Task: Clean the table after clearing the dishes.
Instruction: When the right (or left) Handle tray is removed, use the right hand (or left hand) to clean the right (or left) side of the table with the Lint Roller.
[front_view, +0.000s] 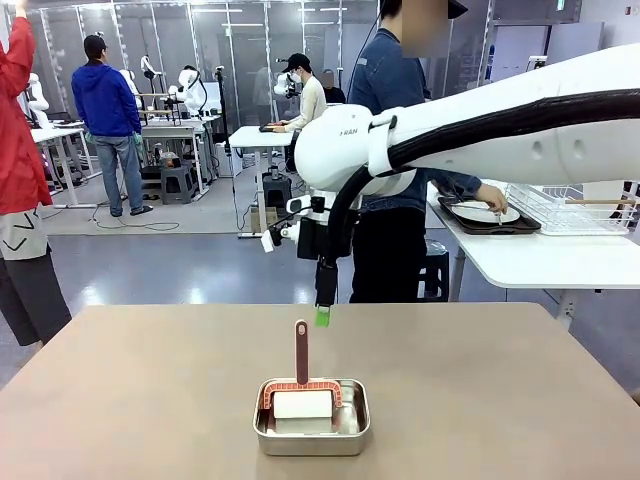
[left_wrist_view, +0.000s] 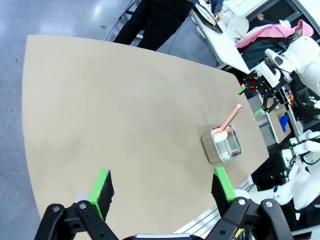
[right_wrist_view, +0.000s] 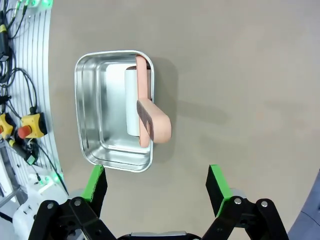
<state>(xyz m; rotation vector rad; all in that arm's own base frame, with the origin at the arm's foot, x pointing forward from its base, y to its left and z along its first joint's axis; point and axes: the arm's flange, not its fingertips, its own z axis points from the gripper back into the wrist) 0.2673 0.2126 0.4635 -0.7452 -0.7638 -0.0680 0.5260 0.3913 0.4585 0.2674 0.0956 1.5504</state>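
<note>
Pan (front_view: 311, 430) holding pink-handled roller (front_view: 301, 352) on table (front_view: 150, 380).
Right gripper (right_wrist_view: 156, 184) hangs above it, jaws apart; left gripper (left_wrist_view: 162, 186) likewise spread.

The right arm (front_view: 560, 150) was glossy white with a black cable (front_view: 520, 120); left gripper (left_wrist_view: 162, 187) and right gripper (right_wrist_view: 156, 182) were black, pads (right_wrist_view: 218, 183) green.

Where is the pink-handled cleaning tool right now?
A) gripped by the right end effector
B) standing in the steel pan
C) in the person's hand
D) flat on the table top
B: the cleaning tool stands in the steel pan, handle up, below the open right end effector.
</note>
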